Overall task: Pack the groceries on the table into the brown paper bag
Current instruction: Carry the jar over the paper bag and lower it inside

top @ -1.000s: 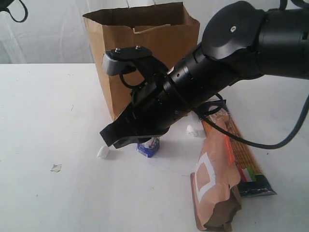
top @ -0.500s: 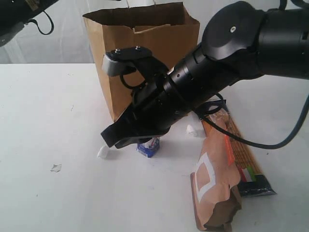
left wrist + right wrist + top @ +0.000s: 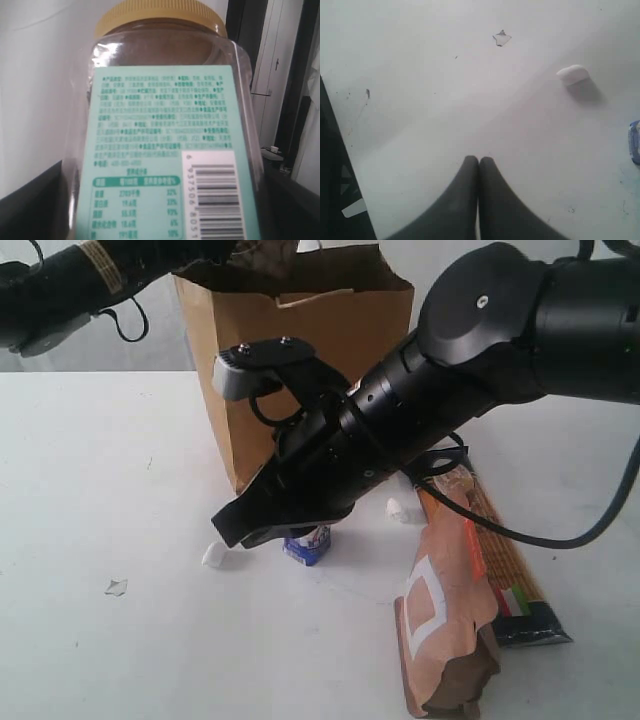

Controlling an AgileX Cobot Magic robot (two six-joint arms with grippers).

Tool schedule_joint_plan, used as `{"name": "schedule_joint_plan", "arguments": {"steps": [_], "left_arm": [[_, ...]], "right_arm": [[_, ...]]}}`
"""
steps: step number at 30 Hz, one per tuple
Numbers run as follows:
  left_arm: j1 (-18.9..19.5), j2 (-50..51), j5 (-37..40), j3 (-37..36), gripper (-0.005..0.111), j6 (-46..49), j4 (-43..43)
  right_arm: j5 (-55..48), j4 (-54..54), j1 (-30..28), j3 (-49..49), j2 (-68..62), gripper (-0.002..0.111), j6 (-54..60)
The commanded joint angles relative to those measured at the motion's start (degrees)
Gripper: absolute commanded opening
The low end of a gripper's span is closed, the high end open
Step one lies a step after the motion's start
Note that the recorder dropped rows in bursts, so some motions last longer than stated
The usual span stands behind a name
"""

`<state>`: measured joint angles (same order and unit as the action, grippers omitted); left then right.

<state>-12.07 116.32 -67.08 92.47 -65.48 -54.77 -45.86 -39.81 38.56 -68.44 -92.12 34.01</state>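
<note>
The brown paper bag (image 3: 300,350) stands upright at the back of the table (image 3: 120,470). My left gripper (image 3: 165,200) holds the tan-lidded clear jar (image 3: 160,100), which shows above the bag's mouth as a brown jar (image 3: 265,255). Lower down, my right gripper (image 3: 228,527) is shut and empty, hovering well above the table; its fingertips (image 3: 472,165) touch each other. Just behind it sits the small white-blue carton (image 3: 308,543). The brown-orange pouch (image 3: 445,620) and the long spaghetti pack (image 3: 505,560) lie at the right.
A small white lump (image 3: 213,554) lies by the right gripper's tip, and it shows as a white lump (image 3: 573,75) in the right wrist view. Another white piece (image 3: 398,508) lies near the pouch. A torn scrap (image 3: 116,587) rests at the left front.
My left arm has come in from the upper left, carrying the jar to above the bag's mouth. The right arm has barely moved.
</note>
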Motion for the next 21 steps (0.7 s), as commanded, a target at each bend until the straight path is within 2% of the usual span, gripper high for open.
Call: {"name": "schedule_joint_plan", "arguments": {"steps": [1,13,18,20,21], "left_arm": [[-0.2,1.1,-2.9,0.9,0.0,-0.5,0.6],[-1.7,2.0,-2.9,0.9,0.0,0.0,0.9],[-2.7,2.0,-2.9,0.9,0.0,3.8,0.5],[-2.7,2.0,-2.9,0.9,0.011,3.8,-0.1],[-2.7,2.0,-2.9,0.9,0.024,3.8,-0.2]], "right_arm": [[-0.3,1.0,-0.3,-0.1,0.5,0.0,0.2],[-0.1,1.0,-0.3,-0.1,0.5,0.0,0.2],[-0.1,1.0,-0.3,-0.1,0.5,0.0,0.2],[-0.1,1.0,-0.3,-0.1,0.5,0.0,0.2],[-0.1,1.0,-0.3,-0.1,0.5,0.0,0.2]]}}
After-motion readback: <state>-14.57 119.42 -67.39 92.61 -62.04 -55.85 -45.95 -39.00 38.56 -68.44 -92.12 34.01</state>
